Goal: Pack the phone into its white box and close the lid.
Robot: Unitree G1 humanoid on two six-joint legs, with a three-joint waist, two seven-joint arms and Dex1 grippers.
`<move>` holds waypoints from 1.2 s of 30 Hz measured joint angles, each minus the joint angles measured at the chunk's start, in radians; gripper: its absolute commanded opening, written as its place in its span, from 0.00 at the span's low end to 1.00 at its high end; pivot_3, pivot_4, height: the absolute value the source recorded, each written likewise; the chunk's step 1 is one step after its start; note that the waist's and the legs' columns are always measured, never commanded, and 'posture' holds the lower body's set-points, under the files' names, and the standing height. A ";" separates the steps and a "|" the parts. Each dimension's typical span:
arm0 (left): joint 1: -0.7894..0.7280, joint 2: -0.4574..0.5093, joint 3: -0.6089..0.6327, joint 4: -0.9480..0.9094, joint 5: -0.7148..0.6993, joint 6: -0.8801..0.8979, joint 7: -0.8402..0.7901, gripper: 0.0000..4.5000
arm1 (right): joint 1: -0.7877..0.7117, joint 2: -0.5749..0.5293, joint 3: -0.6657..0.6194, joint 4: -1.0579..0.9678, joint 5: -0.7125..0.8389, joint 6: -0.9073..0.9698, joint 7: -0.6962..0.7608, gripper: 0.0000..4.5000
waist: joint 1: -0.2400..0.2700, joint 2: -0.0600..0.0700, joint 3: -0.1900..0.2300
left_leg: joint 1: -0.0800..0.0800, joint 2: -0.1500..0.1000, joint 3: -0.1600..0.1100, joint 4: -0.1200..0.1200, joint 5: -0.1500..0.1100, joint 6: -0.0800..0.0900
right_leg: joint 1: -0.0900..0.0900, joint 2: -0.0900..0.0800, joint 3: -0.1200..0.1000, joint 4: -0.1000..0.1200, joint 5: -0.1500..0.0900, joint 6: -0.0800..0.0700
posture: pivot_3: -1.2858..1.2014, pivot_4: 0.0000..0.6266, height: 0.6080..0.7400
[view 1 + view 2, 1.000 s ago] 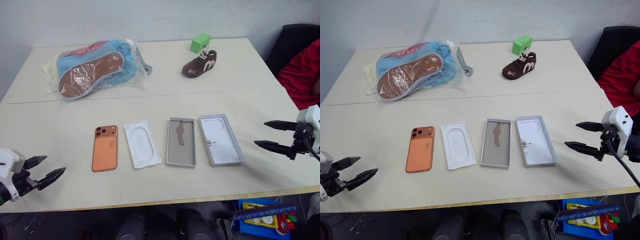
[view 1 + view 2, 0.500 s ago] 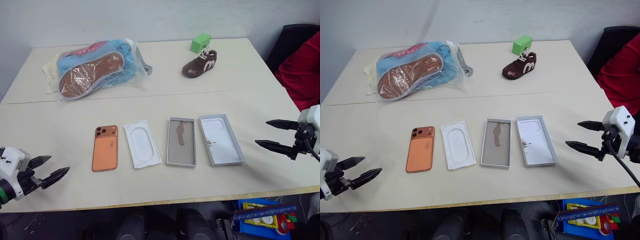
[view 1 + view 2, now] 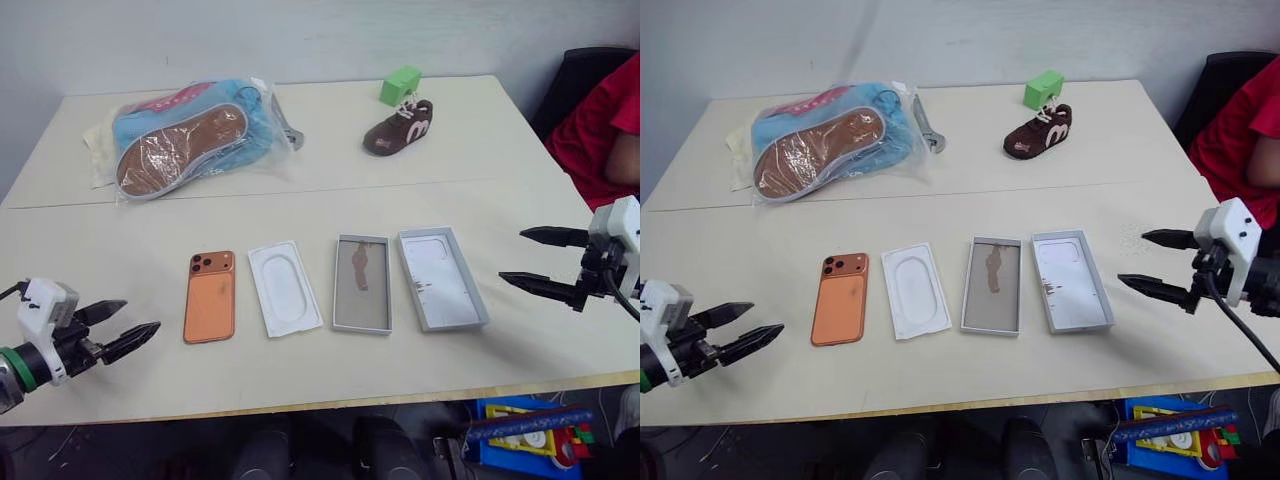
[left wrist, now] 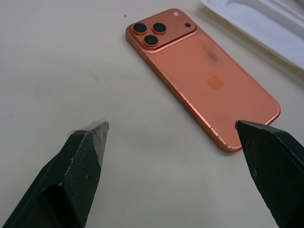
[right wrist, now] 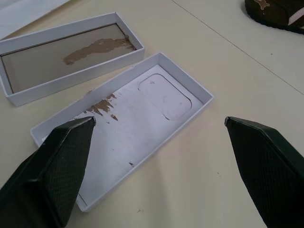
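Currently you have four flat items lying in a row on the pale beige tabletop (image 3: 120,255). From your left, the first is the phone (image 3: 210,296), a flat orange smartphone with rounded corners. It lies back-up, with its darker square camera cluster of black lenses at the far end. In the left wrist view a faint logo mark and a small dark smudge show on its back.

Just beside the phone lies a thin white plastic insert with an oval recess (image 3: 285,287). Next comes the white box (image 3: 362,283), a shallow rectangular cardboard tray with pale grey-white walls and a brownish floor bearing a dark stain. The box holds nothing. Just to its right lies the lid (image 3: 441,277), a similar shallow tray resting open side up. Its white floor shows a faint phone outline and brown flecks.

Your left gripper (image 3: 116,327) hangs near the tabletop's front edge, left of the phone and apart from it. Its jaws stand wide and hold nothing. Your right gripper (image 3: 536,259) hangs right of the lid, also apart from it. Its jaws are likewise wide and hold nothing.

At the far side lie a bagged blue shoe (image 3: 185,135), a small brown shoe (image 3: 400,127) and a green block (image 3: 401,84).
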 measured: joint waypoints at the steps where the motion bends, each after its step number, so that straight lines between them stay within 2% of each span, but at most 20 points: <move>1: -0.002 0.000 -0.003 -0.015 -0.008 0.011 -0.001 1.00 | -0.003 0.005 0.001 -0.009 0.000 -0.002 -0.003 0.99 | 0.000 0.000 0.000 | 0.000 0.000 0.000 0.000 0.000 0.000 | 0.000 0.000 0.000 0.000 0.000 0.000 | 0.52 0.24 1.00; 2: -0.007 0.001 -0.009 -0.021 -0.013 0.017 -0.002 1.00 | -0.007 0.008 0.004 -0.014 -0.001 -0.003 -0.006 0.99 | 0.000 0.000 0.000 | 0.000 0.000 0.000 0.000 0.000 0.000 | 0.000 0.000 0.000 0.000 0.000 0.000 | 0.52 0.24 1.00; 4: -0.021 0.003 -0.028 -0.051 -0.029 0.035 -0.003 1.00 | -0.012 0.027 0.007 -0.021 -0.005 -0.009 -0.020 0.99 | -0.012 0.004 0.001 | 0.000 -0.012 -0.025 -0.001 0.005 0.003 | 0.019 -0.007 -0.040 -0.006 -0.002 0.002 | 0.52 0.24 1.00; 6: -0.027 0.004 -0.041 -0.077 -0.049 0.056 -0.006 1.00 | -0.031 0.037 0.023 -0.046 -0.003 -0.006 -0.026 0.99 | -0.027 0.008 0.004 | -0.001 -0.028 -0.052 -0.005 0.014 0.004 | 0.030 -0.017 -0.073 -0.002 -0.006 0.007 | 0.52 0.24 1.00; 8: -0.039 0.008 -0.056 -0.100 -0.072 0.085 -0.007 1.00 | -0.044 0.044 0.046 -0.081 0.007 0.010 -0.028 0.99 | -0.031 0.009 0.004 | -0.002 -0.051 -0.081 -0.006 0.020 0.006 | 0.035 -0.028 -0.083 0.007 -0.018 0.018 | 0.52 0.24 1.00; 10: -0.046 0.010 -0.065 -0.107 -0.097 0.125 -0.007 1.00 | -0.053 0.054 0.061 -0.119 0.029 0.035 -0.028 0.99 | -0.028 0.008 0.004 | -0.002 -0.061 -0.091 -0.008 0.025 0.005 | 0.036 -0.038 -0.089 0.010 -0.025 0.021 | 0.52 0.24 1.00; 13: -0.094 0.030 -0.078 -0.120 -0.165 0.227 0.002 1.00 | -0.075 0.067 0.104 -0.189 0.054 0.073 -0.029 0.99 | 0.002 0.009 0.005 | -0.002 -0.059 -0.087 -0.006 0.027 -0.002 | 0.033 -0.036 -0.071 0.011 -0.025 0.021 | 0.52 0.24 1.00; 16: -0.162 0.053 -0.099 -0.127 -0.235 0.334 0.031 1.00 | -0.090 0.074 0.133 -0.238 0.070 0.091 -0.026 0.99 | 0.017 0.009 0.005 | -0.002 -0.058 -0.081 -0.003 0.023 -0.001 | 0.032 -0.035 -0.064 0.010 -0.025 0.021 | 0.52 0.24 1.00; 25: -0.365 0.116 -0.228 -0.090 -0.434 0.723 0.092 1.00 | -0.170 0.101 0.271 -0.361 0.095 0.108 0.006 0.99 | 0.023 0.008 0.005 | -0.002 -0.055 -0.072 -0.002 0.017 0.000 | 0.030 -0.033 -0.052 0.007 -0.024 0.023 | 0.52 0.24 1.00; 30: -0.579 0.002 -0.277 0.065 -0.479 0.913 0.223 1.00 | -0.197 0.168 0.407 -0.385 0.010 0.063 -0.015 0.99 | 0.024 0.007 0.005 | -0.001 -0.051 -0.071 0.000 0.017 -0.002 | 0.030 -0.028 -0.052 0.008 -0.024 0.022 | 0.52 0.24 1.00; 34: -0.636 -0.036 -0.361 0.146 -0.521 0.939 0.311 1.00 | -0.199 0.186 0.474 -0.384 -0.079 0.009 -0.025 0.99 | 0.021 0.004 0.006 | -0.001 -0.051 -0.069 0.000 0.016 -0.003 | 0.029 -0.027 -0.048 0.008 -0.024 0.022 | 0.52 0.24 1.00; 36: -0.691 -0.086 -0.403 0.193 -0.544 0.941 0.370 1.00 | -0.198 0.193 0.490 -0.383 -0.115 -0.025 -0.023 0.99 | 0.024 0.004 0.005 | -0.001 -0.050 -0.069 0.001 0.017 -0.003 | 0.029 -0.026 -0.047 0.008 -0.024 0.022 | 0.52 0.24 1.00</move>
